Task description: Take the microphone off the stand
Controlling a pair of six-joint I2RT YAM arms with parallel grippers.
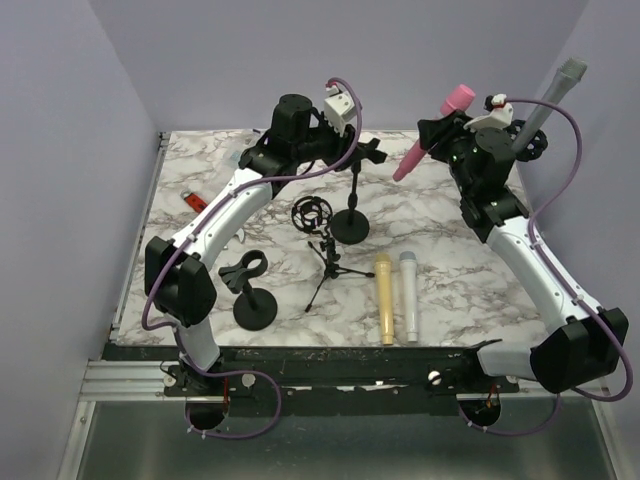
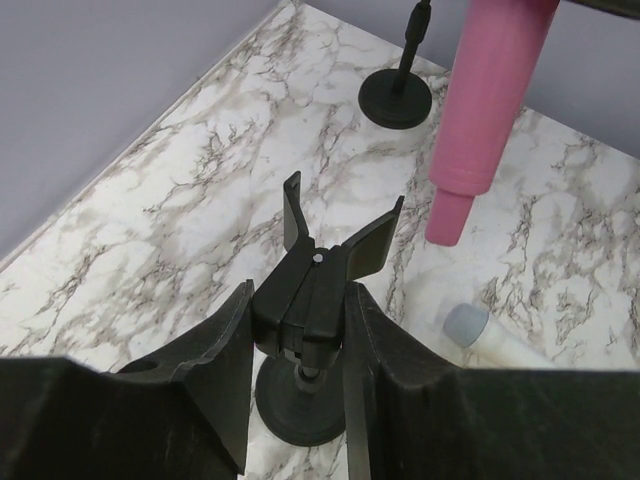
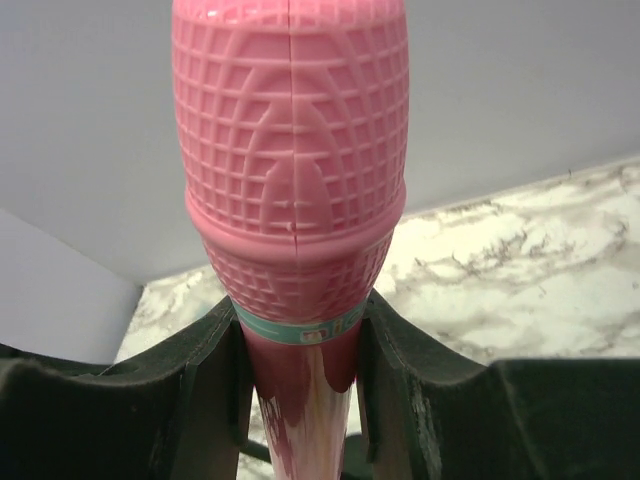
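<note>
The pink microphone (image 1: 432,132) hangs tilted in the air above the back right of the table, clear of the stand, with my right gripper (image 1: 440,135) shut on it. In the right wrist view the fingers (image 3: 225,390) clamp its neck just under the ribbed head (image 3: 290,150). The black stand (image 1: 352,215) rises from a round base at mid table. My left gripper (image 1: 360,153) is opening around the stand's empty clip (image 2: 318,285). The stand's base (image 2: 300,410) shows below the clip, and the pink microphone's handle (image 2: 490,110) hangs to the right.
A yellow microphone (image 1: 384,298) and a white one (image 1: 409,295) lie side by side at the front. A tripod with a shock mount (image 1: 320,240), a second round-base stand (image 1: 252,292), a grey microphone (image 1: 552,95) at the back right and a red object (image 1: 195,202) are also here.
</note>
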